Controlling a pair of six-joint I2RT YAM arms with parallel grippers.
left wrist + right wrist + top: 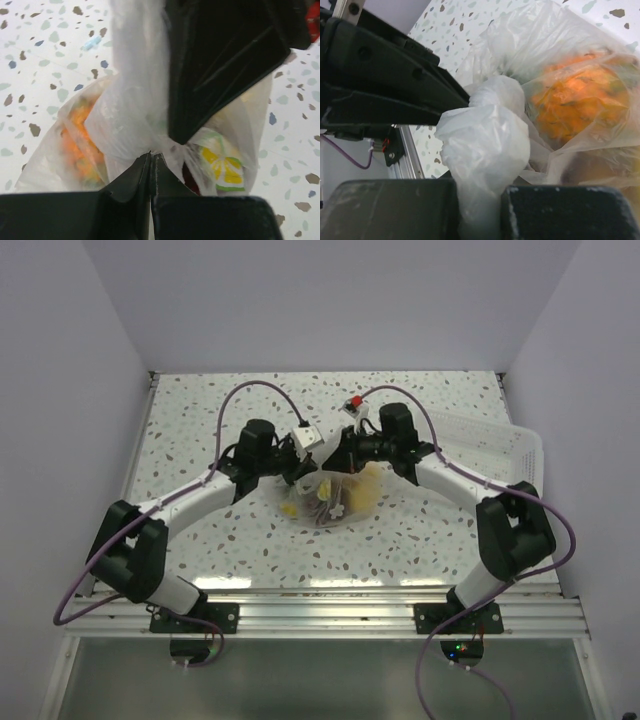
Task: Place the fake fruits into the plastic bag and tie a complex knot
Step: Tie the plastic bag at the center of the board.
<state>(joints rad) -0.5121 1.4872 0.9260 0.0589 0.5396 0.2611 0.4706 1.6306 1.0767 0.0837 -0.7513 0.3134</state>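
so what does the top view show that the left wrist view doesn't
Only the top view: the whole left arm and right arm, the white tray at the table's right edge, and the rail under the bases. Only the left wrist view: the left end effector shut on the neck of the bag, and a yellow slice-patterned packet up close. Both: the bag on the speckled table, with the right end effector at it.
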